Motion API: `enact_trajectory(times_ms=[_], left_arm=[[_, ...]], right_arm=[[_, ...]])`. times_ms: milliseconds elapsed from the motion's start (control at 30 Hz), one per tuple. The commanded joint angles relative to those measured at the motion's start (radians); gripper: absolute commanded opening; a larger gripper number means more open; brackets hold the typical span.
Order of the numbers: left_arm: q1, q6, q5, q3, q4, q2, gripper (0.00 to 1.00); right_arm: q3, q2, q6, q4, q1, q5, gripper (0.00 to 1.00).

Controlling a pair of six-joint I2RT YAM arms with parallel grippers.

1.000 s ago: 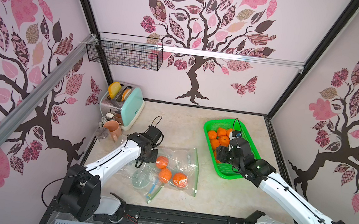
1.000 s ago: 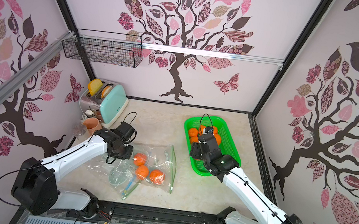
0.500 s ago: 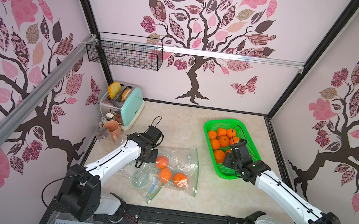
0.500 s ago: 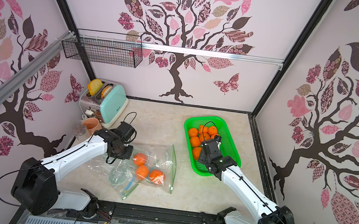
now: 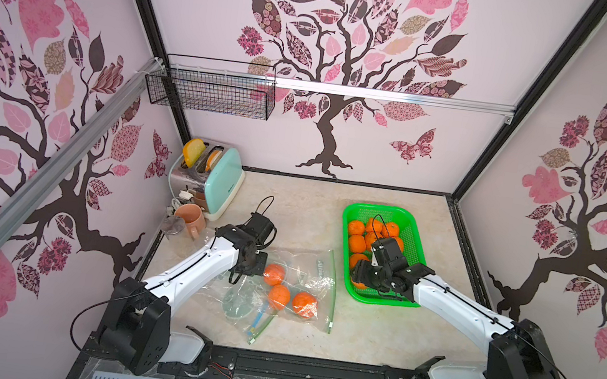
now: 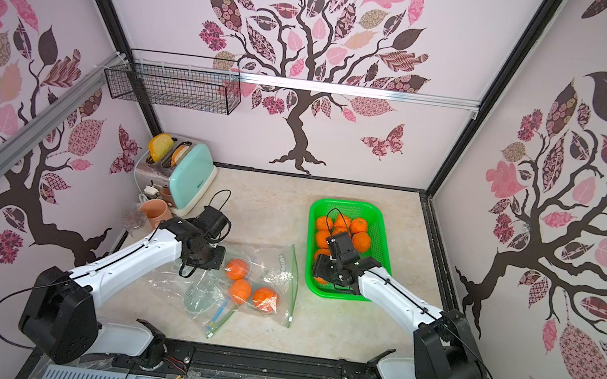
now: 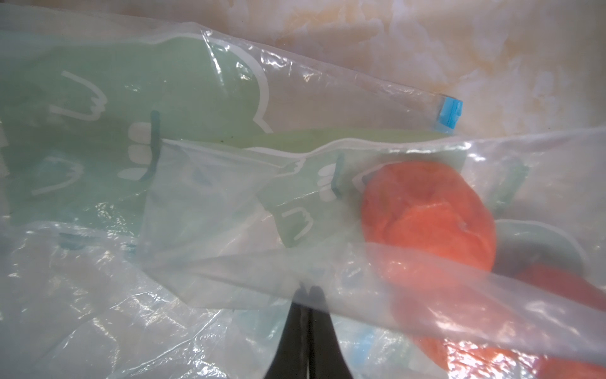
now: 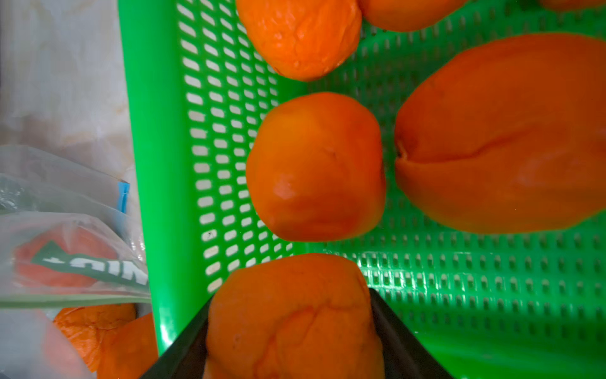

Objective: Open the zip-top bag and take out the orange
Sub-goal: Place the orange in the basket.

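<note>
The left gripper (image 7: 308, 293) is closed, its jaws pressed together on a fold of the bag (image 5: 307, 279), at the edge farthest from the basket (image 5: 376, 208). The clear bag lies on the table (image 5: 311, 207) between the two arms, with its green zip strip (image 5: 333, 283) on the side facing the basket. Whether the zip is parted I cannot tell. Three oranges (image 5: 279, 296) sit close together inside the bag and show through the plastic. The right gripper (image 8: 290, 295) is at the basket's near corner on the bag side. Its fingers (image 8: 387, 321) stand on either side of an orange (image 8: 295, 328) and touch it on both flanks, so it grips that one. Whether this orange rests on the basket floor or hangs just above it cannot be told. More fruit (image 5: 356, 243) lies loose in the green basket beyond it. At the table's far left corner a toaster (image 5: 224, 183) stands, with a cup (image 5: 191, 219) just beside it.
</note>
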Motion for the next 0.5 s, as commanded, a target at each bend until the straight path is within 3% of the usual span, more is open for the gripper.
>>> enact_trajectory(times_ms=[0,100,233,367,467], left_arm=[[0.006,0.008,-0.004,-0.01,0.009,-0.019,0.0],[0.006,0.009,-0.002,-0.012,0.009,-0.021,0.0],[0.006,0.009,-0.001,-0.012,0.01,-0.022,0.0],[0.006,0.014,0.006,-0.012,0.013,-0.021,0.0],[0.006,0.015,0.01,-0.012,0.015,-0.024,0.0]], right_arm=[[0.101,-0.012,-0.037,-0.005,0.002,0.103,0.65],[0.124,-0.031,-0.07,-0.033,-0.03,0.288,0.67],[0.077,-0.051,-0.045,-0.035,-0.109,0.423,0.7],[0.005,-0.063,-0.011,0.022,-0.178,0.49,0.71],[-0.014,-0.022,0.027,0.057,-0.25,0.382,0.72]])
